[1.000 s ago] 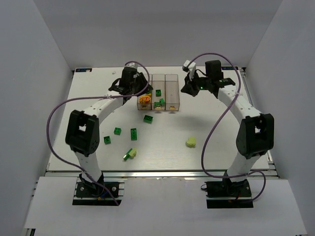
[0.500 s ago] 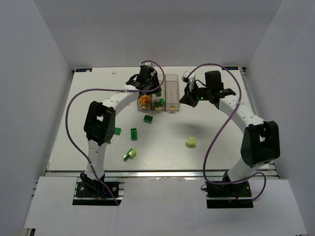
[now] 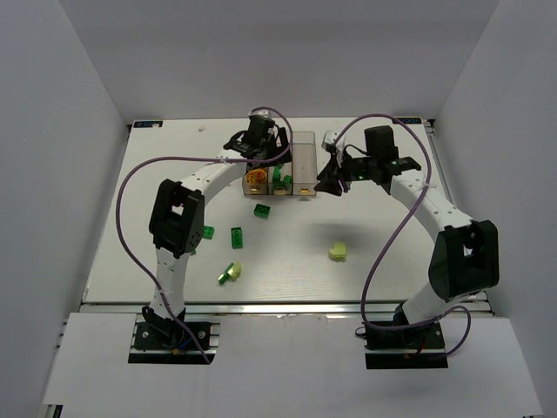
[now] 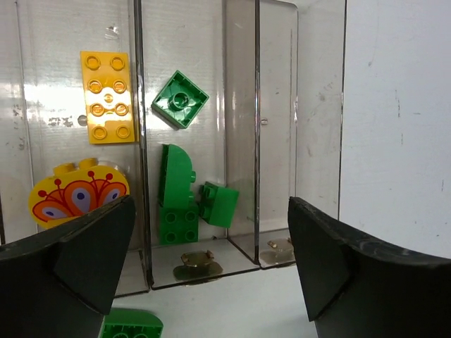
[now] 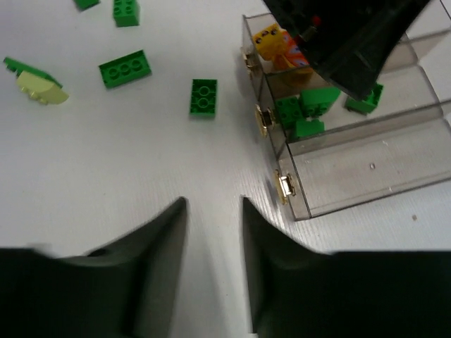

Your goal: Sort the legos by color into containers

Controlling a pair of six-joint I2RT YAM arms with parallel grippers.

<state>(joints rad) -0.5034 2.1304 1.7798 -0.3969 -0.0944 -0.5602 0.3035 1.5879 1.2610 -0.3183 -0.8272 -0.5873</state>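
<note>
The containers (image 3: 303,161) are three clear bins joined in a row at the table's far middle. In the left wrist view the left bin (image 4: 70,42) holds a yellow lego (image 4: 107,96) and a yellow painted piece (image 4: 77,193). Four green legos (image 4: 180,99) lie in the middle bin, and the right bin (image 4: 282,105) holds nothing. My left gripper (image 3: 271,155) (image 4: 211,232) hangs wide open above the bins, empty. My right gripper (image 3: 332,178) (image 5: 213,211) stands open over bare table beside the bins' near right corner (image 5: 366,162).
Loose green legos (image 3: 261,210) (image 3: 236,237) (image 3: 208,232) lie in front of the bins. A yellow-green and green piece (image 3: 229,273) sits nearer the front. A pale yellow lego (image 3: 338,252) lies front right. The right wrist view shows green legos (image 5: 203,96) (image 5: 125,67).
My left arm swung right from beside the bins to above them, and its jaws went from partly open to wide open. My right gripper slid toward the front and its jaws parted.
</note>
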